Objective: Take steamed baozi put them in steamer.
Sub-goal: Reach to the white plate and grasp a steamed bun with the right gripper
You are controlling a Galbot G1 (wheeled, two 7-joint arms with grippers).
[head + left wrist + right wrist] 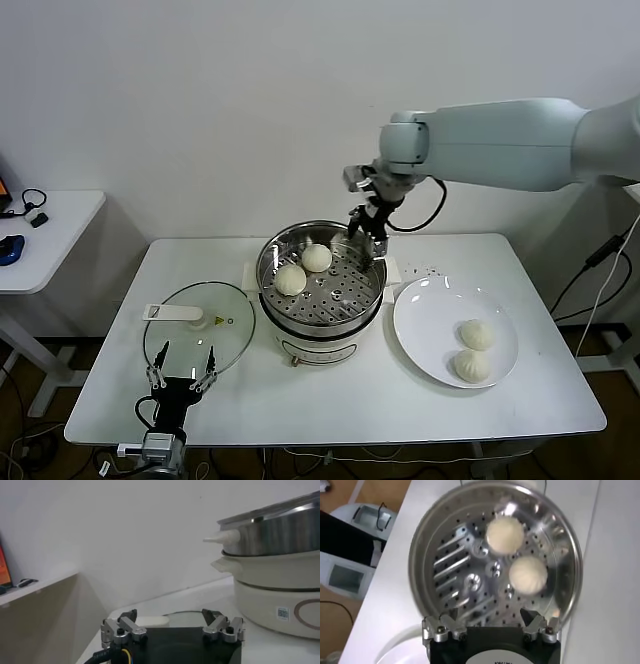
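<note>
Two steamed baozi (291, 279) (317, 257) lie on the perforated tray of the steel steamer (300, 320), toward its left side; the right wrist view shows them as baozi (505, 534) and baozi (528, 574). Two more baozi (477, 334) (472, 366) rest on the white plate (425, 320). My right gripper (367, 236) hangs open and empty over the steamer's back right rim; its fingertips (451, 615) frame the tray. My left gripper (181, 372) is parked open at the table's front left, empty.
A round glass lid (200, 335) with a white handle lies flat left of the steamer, just beyond the left gripper. A side table (40, 235) with small items stands further left. The wall is close behind the table.
</note>
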